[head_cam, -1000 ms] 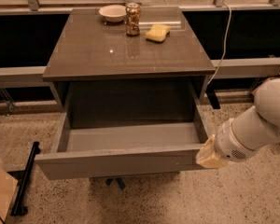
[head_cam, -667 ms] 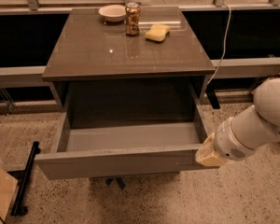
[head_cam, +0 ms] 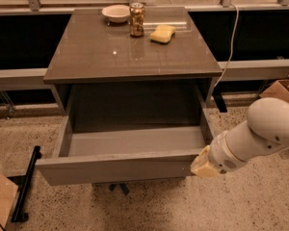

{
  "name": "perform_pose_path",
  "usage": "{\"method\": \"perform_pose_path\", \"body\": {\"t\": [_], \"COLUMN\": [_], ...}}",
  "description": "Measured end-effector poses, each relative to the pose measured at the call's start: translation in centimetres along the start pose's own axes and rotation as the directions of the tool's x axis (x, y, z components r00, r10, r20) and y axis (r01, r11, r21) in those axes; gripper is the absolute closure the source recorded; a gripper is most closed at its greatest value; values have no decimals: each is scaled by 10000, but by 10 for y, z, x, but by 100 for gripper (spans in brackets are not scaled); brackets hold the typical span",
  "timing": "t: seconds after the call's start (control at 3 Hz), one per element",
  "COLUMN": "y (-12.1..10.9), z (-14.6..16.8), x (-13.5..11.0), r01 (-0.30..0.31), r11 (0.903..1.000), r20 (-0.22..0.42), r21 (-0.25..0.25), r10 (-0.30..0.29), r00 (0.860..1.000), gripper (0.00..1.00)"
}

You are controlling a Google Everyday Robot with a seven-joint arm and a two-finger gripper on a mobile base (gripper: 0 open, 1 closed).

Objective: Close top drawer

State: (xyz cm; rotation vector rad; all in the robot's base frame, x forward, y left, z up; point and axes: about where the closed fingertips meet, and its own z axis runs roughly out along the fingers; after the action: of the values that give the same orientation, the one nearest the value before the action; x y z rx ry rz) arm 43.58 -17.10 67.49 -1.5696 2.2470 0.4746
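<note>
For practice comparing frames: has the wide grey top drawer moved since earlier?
No. The top drawer stays equally far out from the brown tabletop; the gripper sits at the drawer's right corner.

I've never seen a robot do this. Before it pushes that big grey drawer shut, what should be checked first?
1. Wide grey top drawer pulled far out, needing a push: ok.
2. Nothing pokes above the drawer's walls to jam it: ok.
3. Cream-tipped gripper at the right end of the front panel, level with it: ok.
4. Gripper actually touching the panel: cannot tell.
5. Push point centred: not ok; this far right, the drawer might skew.
6. White bowl, tin can and yellow sponge stand well back on the brown tabletop, away from the move: ok.
</note>
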Motion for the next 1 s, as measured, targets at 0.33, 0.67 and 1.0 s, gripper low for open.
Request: {"method": "perform_pose_path", "body": {"t": [0.33, 0.67, 1.0], "y": [-15, -14, -44], "z": [42, 42, 59], "x": [-1, -1, -16], "r01": [-45, -44, 311], "r11": [9992, 9992, 9994], "r20": [488, 489, 1003], "r21": [-387, -386, -172], "r10": [64, 63, -293], "r00": [9988, 9988, 9945], "gripper": [100, 100, 100]}}
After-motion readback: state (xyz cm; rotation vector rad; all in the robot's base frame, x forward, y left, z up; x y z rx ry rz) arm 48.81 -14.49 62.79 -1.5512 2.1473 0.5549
